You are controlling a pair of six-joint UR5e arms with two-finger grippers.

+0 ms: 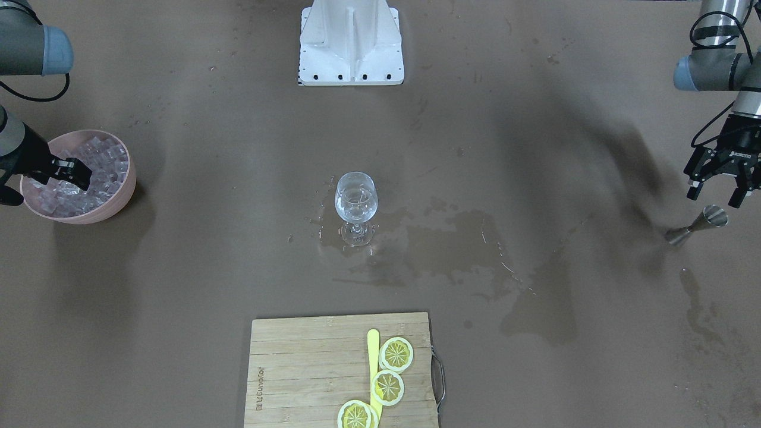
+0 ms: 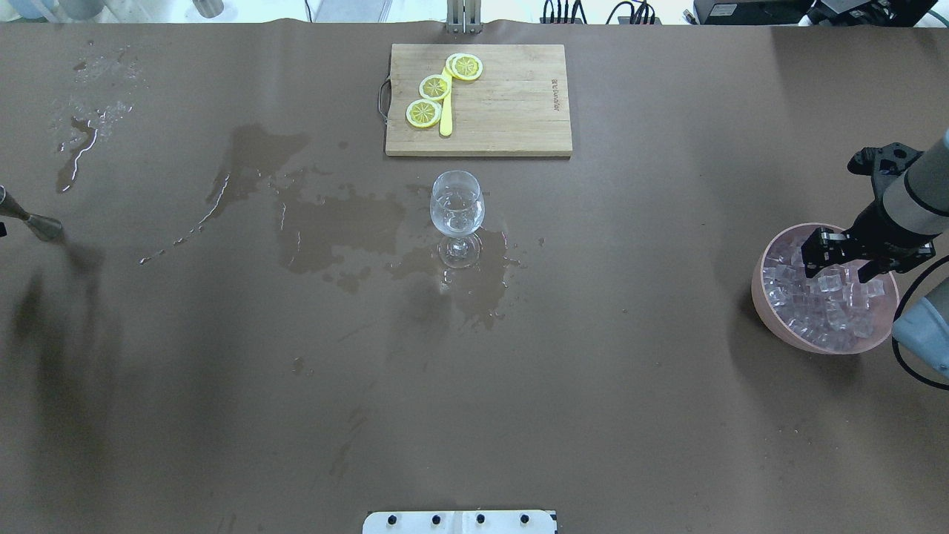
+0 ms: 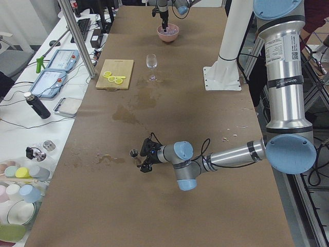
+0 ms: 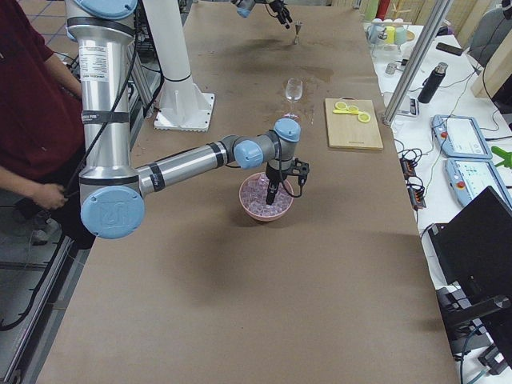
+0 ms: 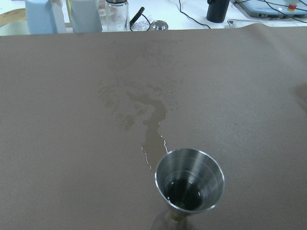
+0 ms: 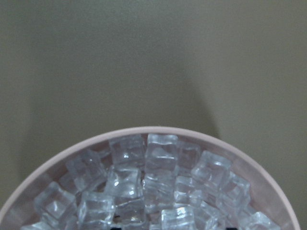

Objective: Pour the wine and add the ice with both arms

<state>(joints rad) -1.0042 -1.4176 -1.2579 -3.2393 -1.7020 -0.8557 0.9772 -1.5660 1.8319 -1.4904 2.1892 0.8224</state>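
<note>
A wine glass (image 1: 355, 205) stands at the table's middle with a little clear wine in its bowl; it also shows in the overhead view (image 2: 457, 211). A pink bowl (image 1: 126, 191) (image 2: 764, 300) holds many ice cubes (image 1: 102, 163) (image 2: 821, 305) (image 6: 153, 184). My right gripper (image 1: 80, 178) (image 2: 839, 263) is open, its fingertips just above the ice. My left gripper (image 1: 718, 195) is open and empty, hovering just above a steel jigger (image 1: 698, 224) (image 2: 31, 220) (image 5: 189, 184) that stands upright with a trace of liquid inside.
A wooden cutting board (image 1: 297, 368) (image 2: 511, 111) with lemon slices (image 1: 387, 387) and a yellow knife (image 1: 373, 356) lies on the operators' side. Dark wet stains (image 1: 452, 244) spread around the glass toward the jigger. The white base (image 1: 351, 41) stands at the robot's edge.
</note>
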